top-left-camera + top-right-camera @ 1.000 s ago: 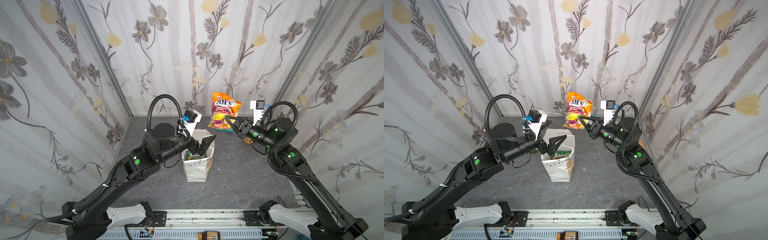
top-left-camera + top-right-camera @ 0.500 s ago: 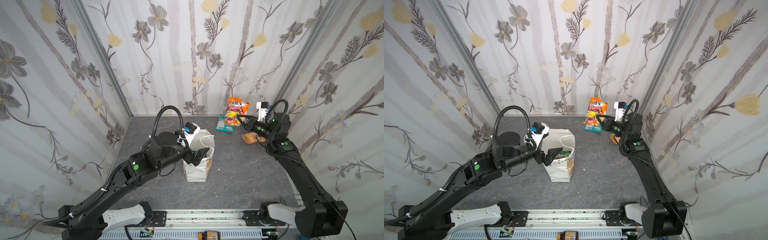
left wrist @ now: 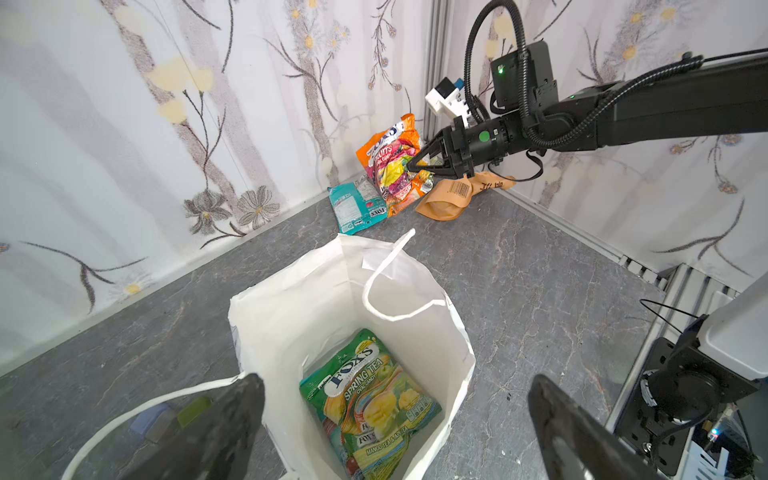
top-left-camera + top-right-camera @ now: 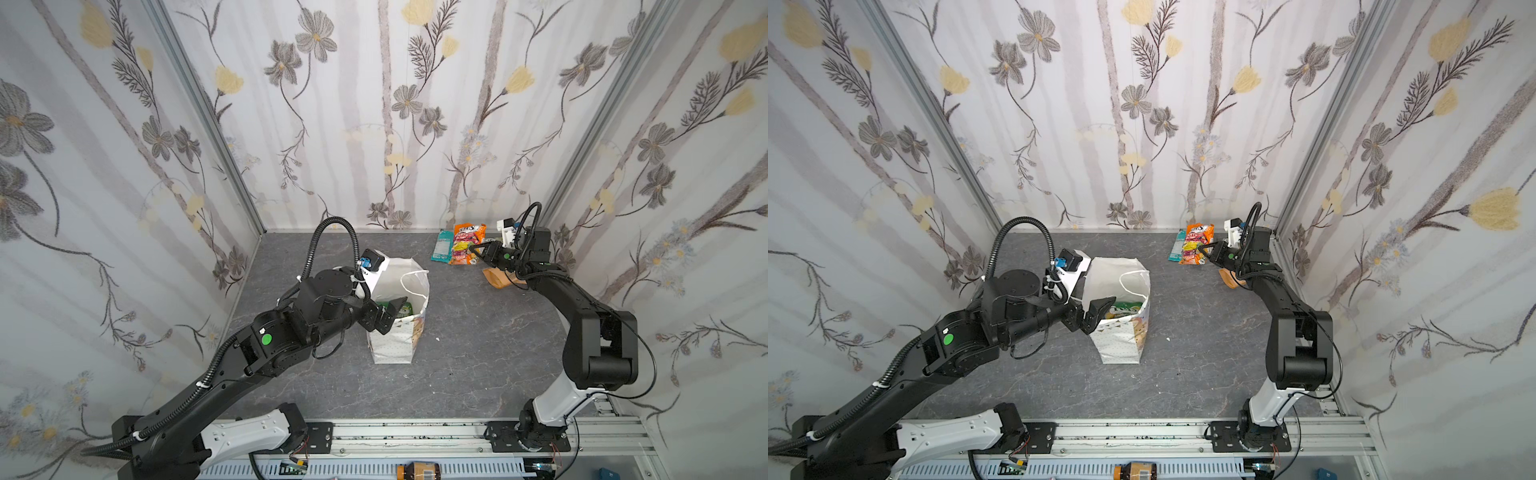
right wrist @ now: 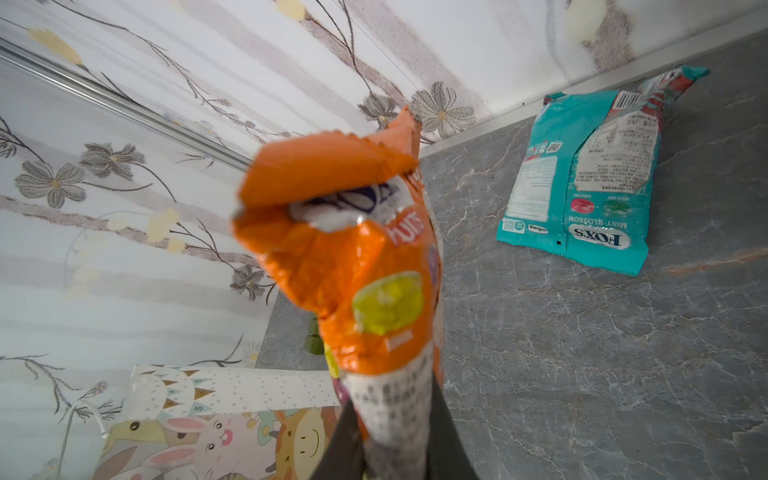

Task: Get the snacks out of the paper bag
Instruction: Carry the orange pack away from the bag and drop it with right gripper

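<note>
Left gripper, lower centre in both top views, is hovering at the near-left rim of the paper bag. Its jaws are standing wide apart and gripping nothing. The bag is standing upright and open-mouthed on the grey marbled table, at mid-frame. The left wrist view is looking down into it: a green packet is lying on the bottom, and at least one more packet is showing from under it. One white cord handle is drooping into the opening. Farther back, upper right of centre in both top views, three snacks are sitting out of the bag near the back wall. The teal packet is lying flat on the table. Just right of it the orange packet is standing on end. The right gripper is pinching the orange packet's printed edge between nearly closed jaws. Cannot tell whether the packet's lower end is touching the table. The tan pouch, barcode up, is lying below the right gripper's wrist, close to the right corner.
</note>
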